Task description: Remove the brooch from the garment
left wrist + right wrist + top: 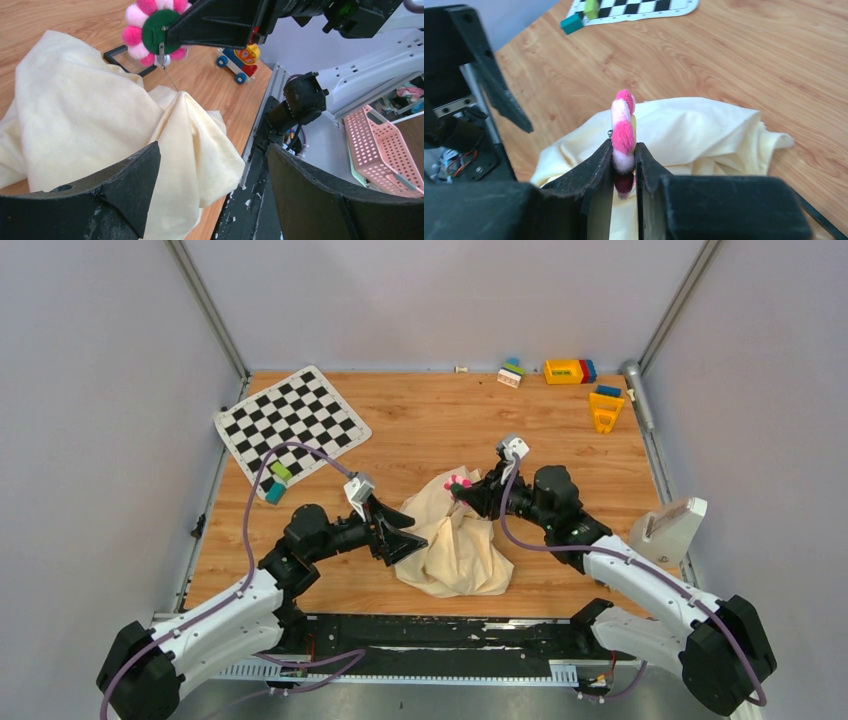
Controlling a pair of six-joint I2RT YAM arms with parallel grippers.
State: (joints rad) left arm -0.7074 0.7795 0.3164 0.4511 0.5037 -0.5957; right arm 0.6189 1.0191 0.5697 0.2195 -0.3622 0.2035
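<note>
From the right wrist you see the brooch (623, 112) edge-on only, its lower part buried in the right claw (624, 147). From the left wrist, the top edge clips its petals; the brooch hides part of a black frame (115, 51).

A: Brooch (157, 30)?
B: Flower of fluffy pink and white petals, flat green back with a metal pin. Upright, edge-on from the right wrist. Pinched in right gripper (624, 155), above the cloth. Pin wire slanting down to a fold; through it or not, unclear.
A: Garment (455, 545)?
B: Cream cloth, crumpled heap on wooden table (430, 430), one fold peaked under the pin.
</note>
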